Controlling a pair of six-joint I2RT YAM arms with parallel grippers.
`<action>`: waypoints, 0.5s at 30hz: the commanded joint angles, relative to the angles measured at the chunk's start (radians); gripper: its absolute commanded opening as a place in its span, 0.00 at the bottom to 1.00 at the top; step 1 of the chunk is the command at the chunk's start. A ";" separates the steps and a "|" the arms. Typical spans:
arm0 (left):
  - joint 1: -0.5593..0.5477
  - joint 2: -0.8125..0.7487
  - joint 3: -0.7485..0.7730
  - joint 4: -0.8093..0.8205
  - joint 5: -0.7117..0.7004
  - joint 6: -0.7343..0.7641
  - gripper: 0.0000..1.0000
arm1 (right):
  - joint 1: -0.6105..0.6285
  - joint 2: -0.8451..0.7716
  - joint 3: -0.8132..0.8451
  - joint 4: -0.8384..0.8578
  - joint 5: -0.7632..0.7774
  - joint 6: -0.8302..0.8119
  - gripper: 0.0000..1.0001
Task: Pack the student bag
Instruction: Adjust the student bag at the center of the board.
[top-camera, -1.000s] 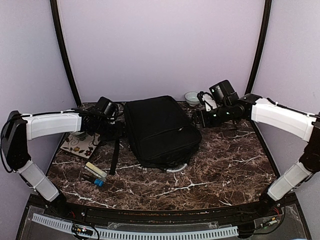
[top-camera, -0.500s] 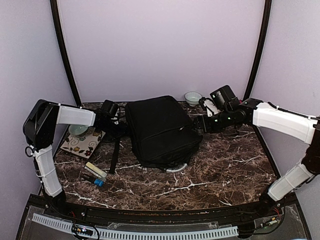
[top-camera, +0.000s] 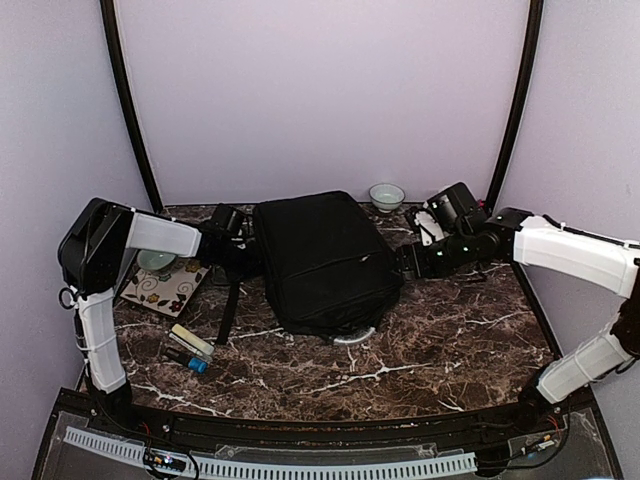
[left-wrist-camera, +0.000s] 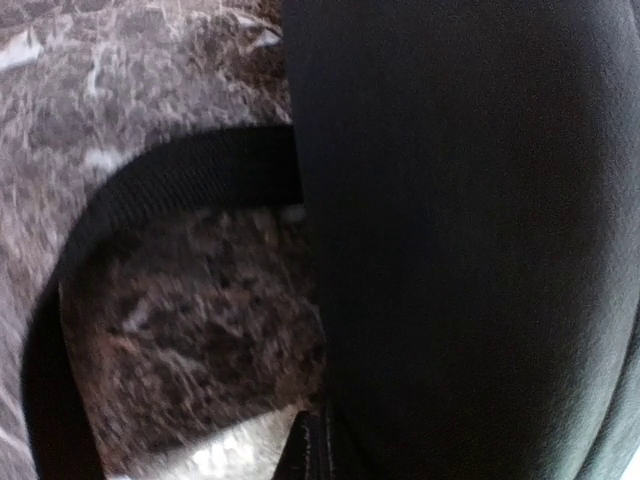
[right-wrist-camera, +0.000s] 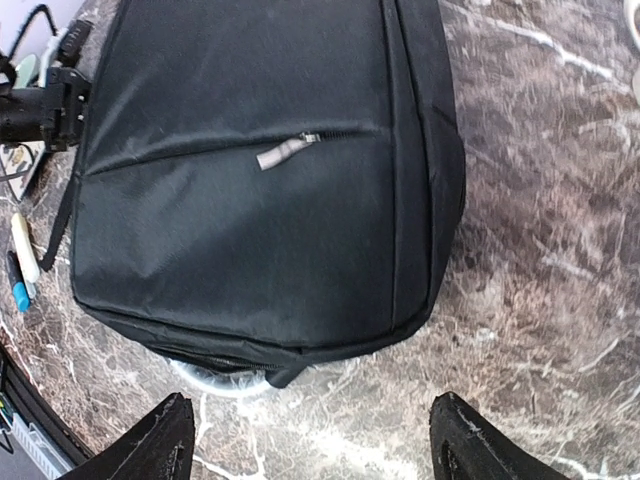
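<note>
Bag place: the bag (top-camera: 325, 260) lies flat on the table (top-camera: 450, 340), in the middle of the far half, between the two arms.
Bag axis: its long axis runs far to near, skewed a little so the near end sits further right.
Bag pointing: the grey handle (top-camera: 352, 337) sticks out at the near end, so I take the top to point near. The front pocket's zip pull (right-wrist-camera: 285, 152) faces up.
Strap: one strap (left-wrist-camera: 150, 180) curls out over the table on the left side.
Left gripper: the left gripper (top-camera: 248, 256) is low at the bag's far-left edge. Its wrist view is filled by black cloth and strap and shows no fingers, but it is shut; I cannot tell whether it grips anything thin.
Right gripper: the right gripper (top-camera: 405, 262) is just beside the bag's right edge, its fingers (right-wrist-camera: 165, 445) spread wide and holding nothing.
Why so: one arm on each flank looks like a set-up for steadying or turning the bag before it is opened.
Waiting items: pens (top-camera: 190, 350) and a patterned card (top-camera: 165, 287) lie near left, probably the things to pack. A bowl (top-camera: 386, 195) stands far right.
</note>
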 joint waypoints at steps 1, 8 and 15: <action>-0.077 -0.118 -0.035 -0.007 -0.037 -0.119 0.00 | 0.008 -0.025 -0.048 0.033 -0.003 0.040 0.82; -0.245 -0.189 -0.060 -0.072 -0.098 -0.195 0.00 | 0.009 -0.043 -0.109 0.067 -0.003 0.075 0.82; -0.307 -0.263 0.017 -0.319 -0.153 -0.037 0.24 | 0.009 -0.067 -0.121 0.045 0.021 0.067 0.82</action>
